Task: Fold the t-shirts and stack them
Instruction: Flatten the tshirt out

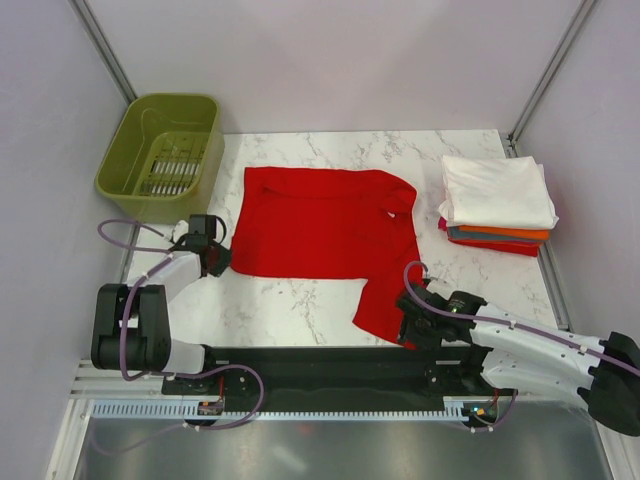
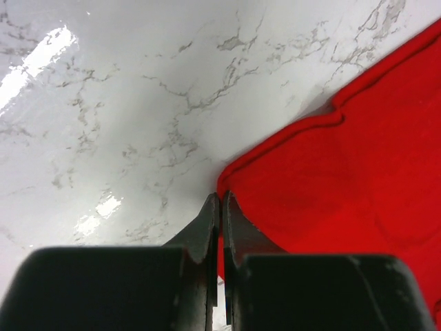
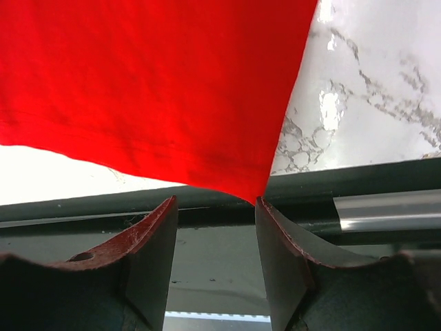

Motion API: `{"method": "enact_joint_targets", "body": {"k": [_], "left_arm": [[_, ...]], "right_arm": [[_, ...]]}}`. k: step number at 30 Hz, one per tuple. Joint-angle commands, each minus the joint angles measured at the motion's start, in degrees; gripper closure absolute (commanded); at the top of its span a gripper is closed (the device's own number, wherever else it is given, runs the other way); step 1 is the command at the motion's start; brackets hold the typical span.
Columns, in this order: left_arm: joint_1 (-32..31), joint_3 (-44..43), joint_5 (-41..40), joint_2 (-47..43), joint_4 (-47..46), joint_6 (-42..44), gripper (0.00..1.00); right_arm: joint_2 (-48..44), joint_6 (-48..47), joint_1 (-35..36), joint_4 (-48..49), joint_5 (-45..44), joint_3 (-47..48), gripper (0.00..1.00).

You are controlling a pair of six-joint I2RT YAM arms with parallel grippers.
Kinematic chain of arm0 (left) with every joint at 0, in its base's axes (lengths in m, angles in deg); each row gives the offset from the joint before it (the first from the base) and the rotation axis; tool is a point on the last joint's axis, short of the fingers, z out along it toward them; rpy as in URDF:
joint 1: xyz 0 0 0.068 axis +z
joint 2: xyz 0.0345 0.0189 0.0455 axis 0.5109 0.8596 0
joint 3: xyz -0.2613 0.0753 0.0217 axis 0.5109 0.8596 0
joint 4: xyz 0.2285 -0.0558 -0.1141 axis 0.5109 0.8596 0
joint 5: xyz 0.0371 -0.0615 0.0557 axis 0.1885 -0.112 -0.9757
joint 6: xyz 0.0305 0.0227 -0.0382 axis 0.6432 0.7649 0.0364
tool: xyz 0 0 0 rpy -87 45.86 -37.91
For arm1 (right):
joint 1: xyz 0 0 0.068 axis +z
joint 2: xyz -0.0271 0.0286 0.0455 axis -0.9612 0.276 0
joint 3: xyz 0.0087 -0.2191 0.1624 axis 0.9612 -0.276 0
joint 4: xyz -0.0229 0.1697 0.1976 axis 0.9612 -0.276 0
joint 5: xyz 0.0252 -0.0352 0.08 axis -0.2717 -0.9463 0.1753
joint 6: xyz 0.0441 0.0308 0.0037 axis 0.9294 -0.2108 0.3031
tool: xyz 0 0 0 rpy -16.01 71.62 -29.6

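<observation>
A bright red t-shirt (image 1: 325, 222) lies spread on the marble table, with one part reaching down to the front edge (image 1: 378, 308). My left gripper (image 1: 217, 257) is at the shirt's lower left corner. In the left wrist view it (image 2: 221, 197) is shut, with red cloth (image 2: 331, 200) pinched between the fingers. My right gripper (image 1: 407, 325) is at the lower right corner by the table's front edge. In the right wrist view it (image 3: 216, 201) is open, and the shirt's hem corner (image 3: 260, 196) hangs just above the right fingertip, not gripped.
A stack of folded shirts (image 1: 497, 190), white on top of orange, grey and red, sits at the right. An olive-green basket (image 1: 132, 150) stands at the back left. A black rail (image 1: 330, 362) runs along the table's front edge.
</observation>
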Motion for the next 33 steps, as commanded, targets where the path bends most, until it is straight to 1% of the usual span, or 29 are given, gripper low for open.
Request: {"method": "enact_joint_targets", "body": {"k": [1, 2, 3, 6, 9, 15, 20, 24, 26, 27, 28, 29, 30, 31, 33], "left_arm": [[1.23, -1.41, -2.39, 0.13, -0.13, -1.4, 0.98], [1.93, -1.06, -1.96, -0.05, -0.31, -1.58, 0.98], [4.2, -0.89, -1.52, -0.05, -0.57, -1.58, 0.98], [6.06, -1.06, -0.64, -0.14, -0.84, -0.88, 0.98], [6.06, -1.15, -0.9, -0.49, -0.75, -0.61, 0.98], [6.15, -0.89, -1.34, -1.45, -0.84, -0.44, 0.98], [6.24, -0.45, -1.43, -1.81, -1.1, -0.26, 0.98], [6.24, -0.53, -1.17, -1.37, -1.1, -0.18, 0.98], [6.24, -0.71, -0.73, -1.54, -1.1, 0.0, 0.98], [6.24, -0.71, -0.55, -1.63, -1.1, 0.09, 0.98], [6.24, -0.62, -0.2, -1.72, -1.01, 0.35, 0.98], [6.15, -0.62, -0.03, -1.98, -1.1, 0.44, 0.98], [6.24, -0.45, 0.15, -2.07, -1.01, 0.61, 0.98], [6.15, -0.27, 0.59, -2.51, -1.01, 1.22, 0.98], [6.15, -0.27, 1.03, -2.77, -0.92, 2.28, 0.98]], "right_arm": [[-0.01, 5.41, 1.89, -0.32, -2.18, -0.52, 0.44], [0.16, 5.85, 2.68, -0.32, -2.62, -0.43, 0.44], [0.51, 6.03, 2.95, -0.23, -2.89, -0.43, 0.44], [2.01, 6.03, 3.92, 1.09, -2.8, -0.17, 0.44], [3.59, 6.12, 4.71, 1.88, -3.59, 0.19, 0.44], [3.77, 6.2, 4.97, 3.37, -4.56, -1.13, 0.45], [3.59, 6.99, 4.97, 7.15, -5.79, -3.15, 0.48], [6.4, 7.08, 4.97, 9.61, -7.02, -3.77, 0.48], [7.02, 7.17, 4.97, 10.23, -7.63, -3.33, 0.54], [6.85, 7.08, 4.89, 10.23, -7.81, -3.16, 0.6], [6.41, 7.0, 4.97, 10.23, -8.07, -2.63, 0.73], [5.8, 6.73, 4.97, 10.14, -8.6, -2.28, 0.79], [4.22, 6.64, 4.97, 10.06, -8.78, -1.93, 0.94], [3.34, 6.73, 4.97, 9.62, -8.86, -1.05, 1.0], [0.79, 6.56, 4.97, 8.22, -9.3, 0.62, 1.0]]}}
